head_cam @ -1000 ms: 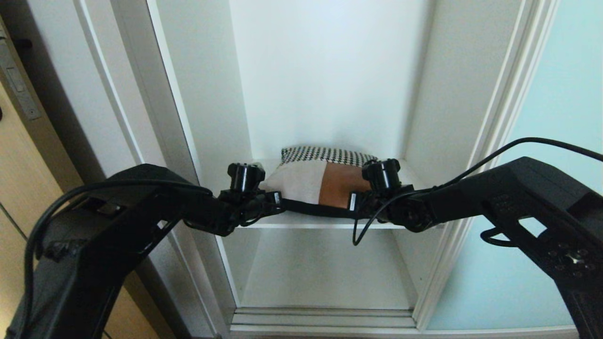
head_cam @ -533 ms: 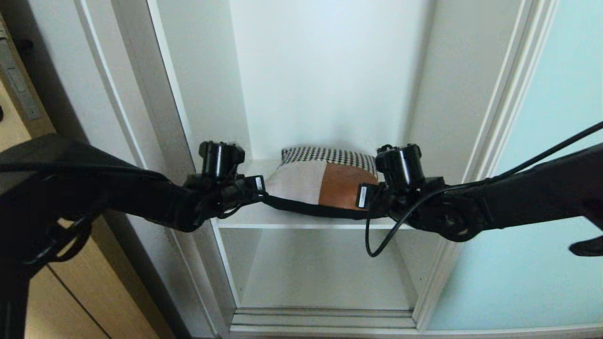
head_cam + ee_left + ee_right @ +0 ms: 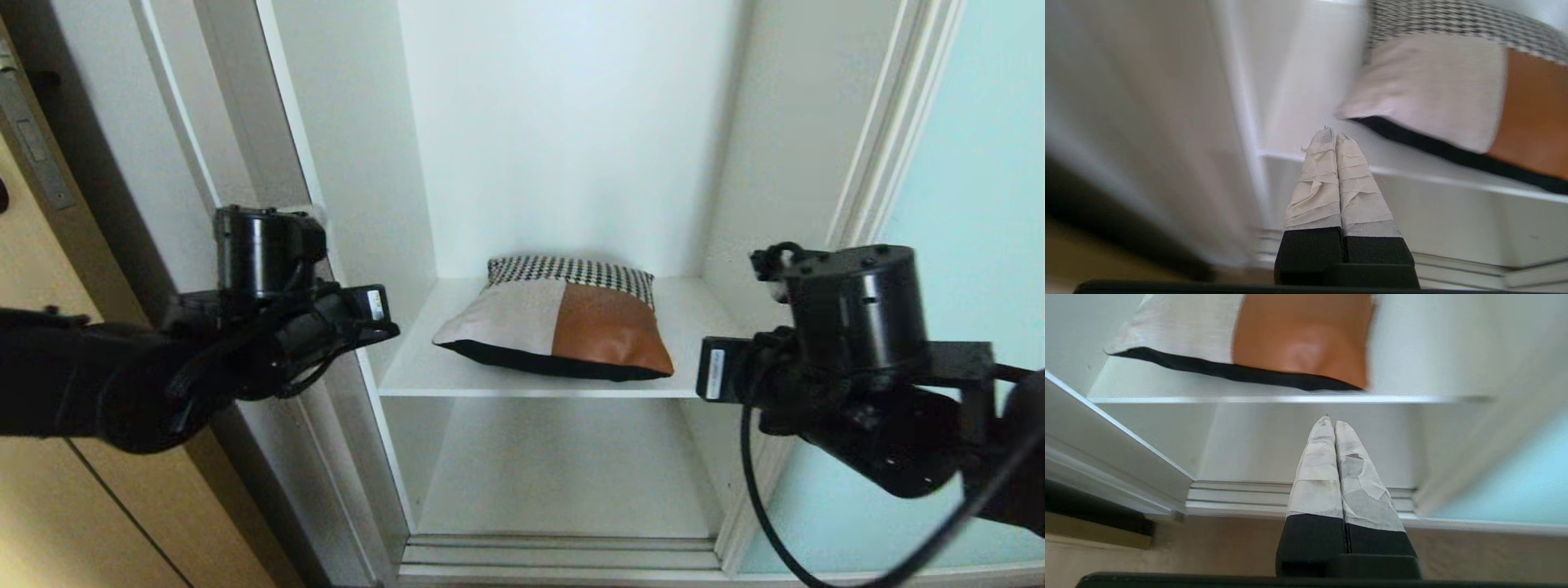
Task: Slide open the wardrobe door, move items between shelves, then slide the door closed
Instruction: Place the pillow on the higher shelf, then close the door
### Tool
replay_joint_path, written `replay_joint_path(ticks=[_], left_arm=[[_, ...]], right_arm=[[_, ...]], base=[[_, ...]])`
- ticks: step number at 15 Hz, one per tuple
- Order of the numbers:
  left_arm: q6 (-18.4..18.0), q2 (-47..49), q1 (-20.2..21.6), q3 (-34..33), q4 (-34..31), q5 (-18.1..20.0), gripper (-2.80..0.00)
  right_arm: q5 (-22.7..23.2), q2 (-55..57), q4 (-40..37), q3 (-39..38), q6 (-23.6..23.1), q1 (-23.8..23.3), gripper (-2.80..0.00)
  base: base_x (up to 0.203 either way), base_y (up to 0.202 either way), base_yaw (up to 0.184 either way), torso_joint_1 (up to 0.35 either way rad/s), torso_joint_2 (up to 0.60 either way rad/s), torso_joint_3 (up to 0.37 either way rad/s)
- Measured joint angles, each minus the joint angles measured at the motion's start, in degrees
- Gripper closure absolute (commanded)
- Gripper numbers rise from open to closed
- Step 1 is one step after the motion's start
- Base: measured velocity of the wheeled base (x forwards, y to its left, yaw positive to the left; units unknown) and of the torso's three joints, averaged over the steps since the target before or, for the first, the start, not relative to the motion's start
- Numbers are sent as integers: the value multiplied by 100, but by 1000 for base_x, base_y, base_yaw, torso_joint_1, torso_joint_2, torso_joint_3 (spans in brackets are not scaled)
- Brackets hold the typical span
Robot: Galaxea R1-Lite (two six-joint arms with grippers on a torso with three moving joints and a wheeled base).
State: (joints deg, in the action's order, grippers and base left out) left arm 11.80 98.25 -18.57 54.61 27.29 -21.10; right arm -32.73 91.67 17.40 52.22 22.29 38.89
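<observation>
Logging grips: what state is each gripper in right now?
Left gripper: shut, holding nothing.
Right gripper: shut, holding nothing.

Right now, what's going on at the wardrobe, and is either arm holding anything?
Neither arm holds anything. The patchwork cushion lies flat on the upper shelf of the open wardrobe, with the shelf below it bare. The left gripper and right gripper are both shut and empty, out in front of the wardrobe on either side of the opening, clear of the cushion. The sliding wardrobe door stands pushed over to the right, so closing it is not yet done.
</observation>
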Motion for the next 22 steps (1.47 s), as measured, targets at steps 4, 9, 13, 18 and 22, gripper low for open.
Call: replay_joint_path(ticks=[4, 9, 13, 18, 22], left_arm=[[-239, -1034, 0, -1070, 54, -711, 0], [-281, -2116, 21, -2180, 69, -1059, 0], [-253, -3003, 115, -3066, 68, -1461, 0], [-356, -4213, 650, -3963, 2, -1528, 0], [-596, -5404, 1073, -4916, -36, -1495, 0]], right_arm=[[-47, -1361, -11, -958, -135, 95, 0], [-20, -2945, -16, -1975, -202, 34, 0], [333, -4181, -20, -2731, -347, -328, 0], [456, -5356, 7, -3395, -356, -683, 0], [616, -5993, 57, -3953, -230, -1290, 0]], base=[[0, 0, 0, 0, 0, 0], [0, 0, 0, 0, 0, 0], [0, 0, 0, 0, 0, 0], [0, 0, 0, 0, 0, 0], [0, 0, 0, 0, 0, 0]])
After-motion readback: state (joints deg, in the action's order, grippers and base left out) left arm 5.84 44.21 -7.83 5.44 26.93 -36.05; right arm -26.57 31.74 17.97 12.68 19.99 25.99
